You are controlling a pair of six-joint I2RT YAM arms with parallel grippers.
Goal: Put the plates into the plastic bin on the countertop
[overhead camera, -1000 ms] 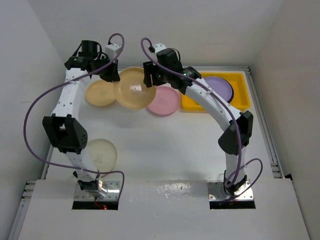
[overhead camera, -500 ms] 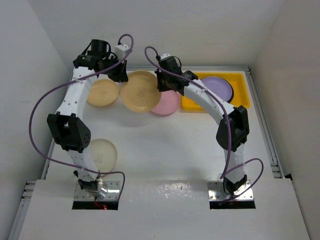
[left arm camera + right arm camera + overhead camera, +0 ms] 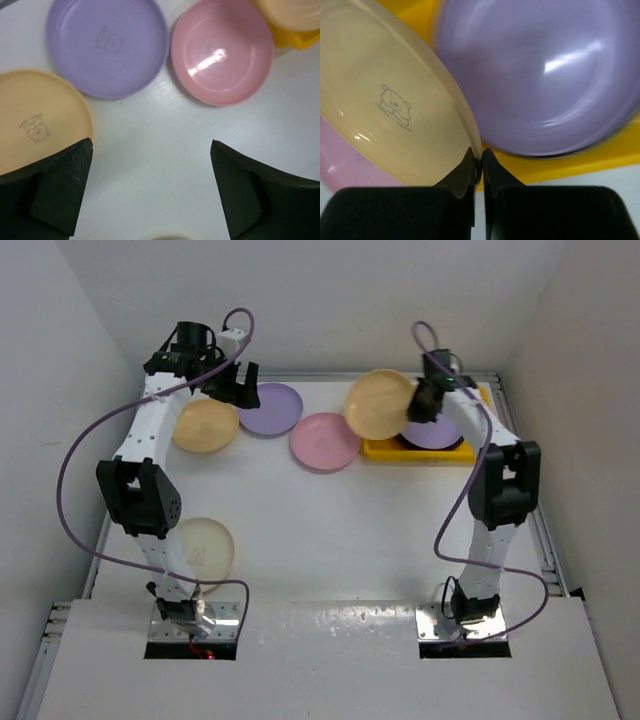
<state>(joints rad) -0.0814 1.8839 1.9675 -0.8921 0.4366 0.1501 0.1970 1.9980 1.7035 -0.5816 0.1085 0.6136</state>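
My right gripper (image 3: 415,406) (image 3: 478,154) is shut on the rim of a yellow plate (image 3: 378,403) (image 3: 395,100) and holds it tilted above the left end of the yellow plastic bin (image 3: 483,445) (image 3: 580,162). A lilac plate (image 3: 440,430) (image 3: 540,75) lies in the bin on a dark-rimmed one. My left gripper (image 3: 232,390) (image 3: 151,150) is open and empty above the countertop (image 3: 330,530). Below it lie a lilac plate (image 3: 270,408) (image 3: 107,45), a pink plate (image 3: 325,441) (image 3: 222,50) and a yellow plate (image 3: 205,425) (image 3: 35,120). A cream plate (image 3: 205,545) lies near the left arm's base.
White walls (image 3: 60,390) close in the countertop on the left, back and right. The bin sits in the back right corner against a metal rail (image 3: 525,480). Purple cables (image 3: 75,460) loop off both arms.
My right gripper has carried the yellow plate from the back middle rightward to the bin's left end. A lilac plate that it covered now shows. My left gripper has let go and stands open.
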